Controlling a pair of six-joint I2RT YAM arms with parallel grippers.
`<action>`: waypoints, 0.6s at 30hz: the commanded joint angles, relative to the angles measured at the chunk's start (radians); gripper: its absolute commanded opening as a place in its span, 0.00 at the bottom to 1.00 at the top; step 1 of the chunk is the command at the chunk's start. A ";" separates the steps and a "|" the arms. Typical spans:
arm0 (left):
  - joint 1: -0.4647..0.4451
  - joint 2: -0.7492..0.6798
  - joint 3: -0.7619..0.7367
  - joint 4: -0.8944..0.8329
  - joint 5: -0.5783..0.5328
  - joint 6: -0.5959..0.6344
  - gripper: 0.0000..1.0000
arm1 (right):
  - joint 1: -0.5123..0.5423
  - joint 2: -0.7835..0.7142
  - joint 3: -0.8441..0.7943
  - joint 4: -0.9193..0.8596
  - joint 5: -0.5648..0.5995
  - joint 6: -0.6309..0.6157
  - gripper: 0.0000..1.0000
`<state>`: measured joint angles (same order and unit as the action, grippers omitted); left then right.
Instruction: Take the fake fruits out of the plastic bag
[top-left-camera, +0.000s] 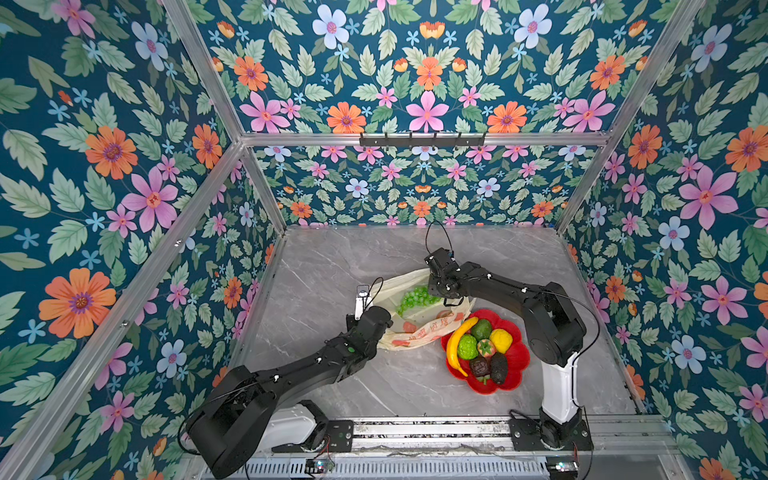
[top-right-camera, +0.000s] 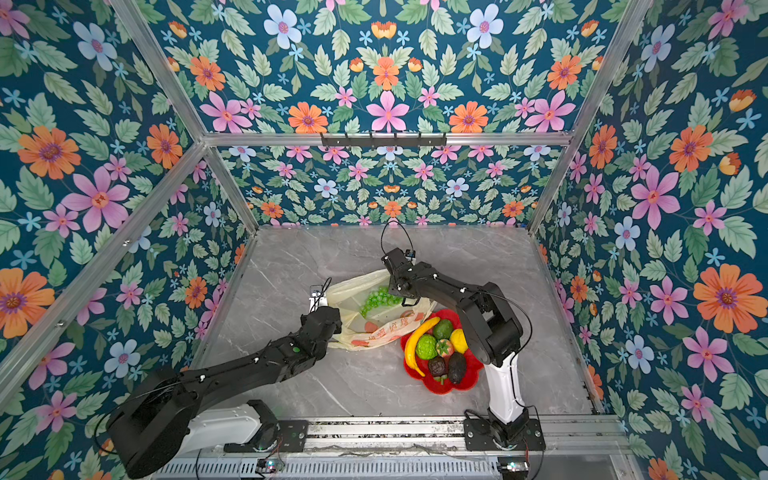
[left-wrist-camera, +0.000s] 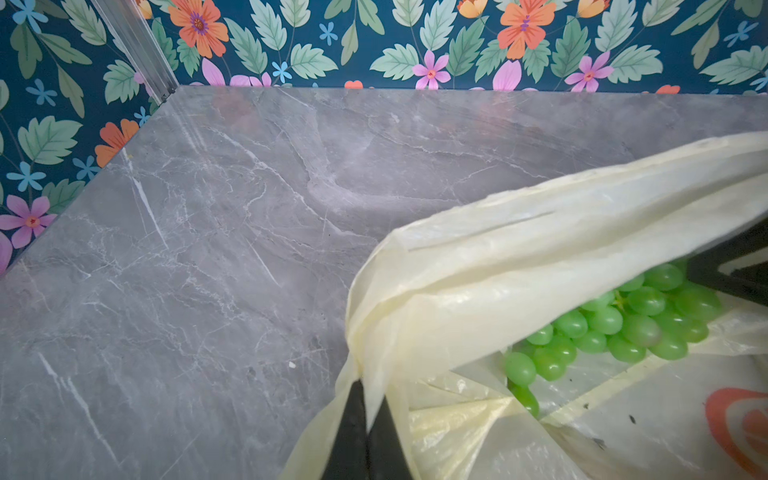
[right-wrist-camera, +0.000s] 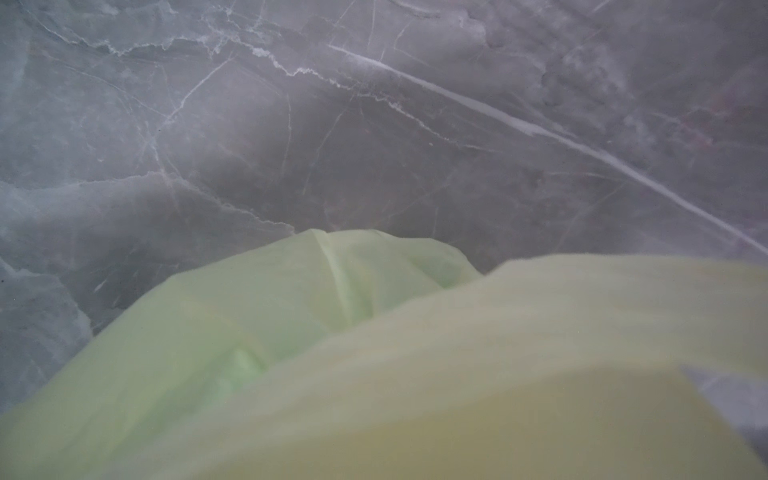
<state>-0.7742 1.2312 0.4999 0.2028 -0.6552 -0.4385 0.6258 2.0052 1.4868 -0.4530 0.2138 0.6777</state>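
Looking at a top view, the green grape bunch (top-left-camera: 415, 300) lies inside the open plastic bag (top-left-camera: 400, 286) at mid-frame. Its long axis runs lower left to upper right, and the upper-right end sits beneath the right gripper (top-left-camera: 446, 297), the nearer one. In the left wrist view, the left gripper (left-wrist-camera: 365, 419) is pinched shut on the bag's rim at the bottom edge, and the bunch points toward a black finger (left-wrist-camera: 702, 270) at the right edge. The right wrist view shows only blurred bag film and the table, so I cannot tell how wide those jaws stand.

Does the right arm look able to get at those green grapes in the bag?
Probably yes. The left gripper pinches the edge of the plastic bag, holding its mouth open, so the green grapes lie uncovered. The right gripper sits at the bunch's end inside that opening; whether it grips them is unclear.
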 joint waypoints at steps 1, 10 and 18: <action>0.003 -0.001 0.005 -0.006 0.005 0.000 0.00 | 0.001 -0.010 0.000 -0.005 0.026 -0.022 0.34; 0.003 0.001 -0.004 0.053 0.113 0.049 0.00 | 0.005 0.009 0.057 0.079 -0.008 -0.199 0.40; 0.002 -0.009 -0.014 0.072 0.135 0.058 0.00 | 0.038 0.083 0.158 0.077 -0.022 -0.317 0.44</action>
<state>-0.7727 1.2247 0.4881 0.2466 -0.5335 -0.3923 0.6559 2.0712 1.6184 -0.3779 0.1925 0.4248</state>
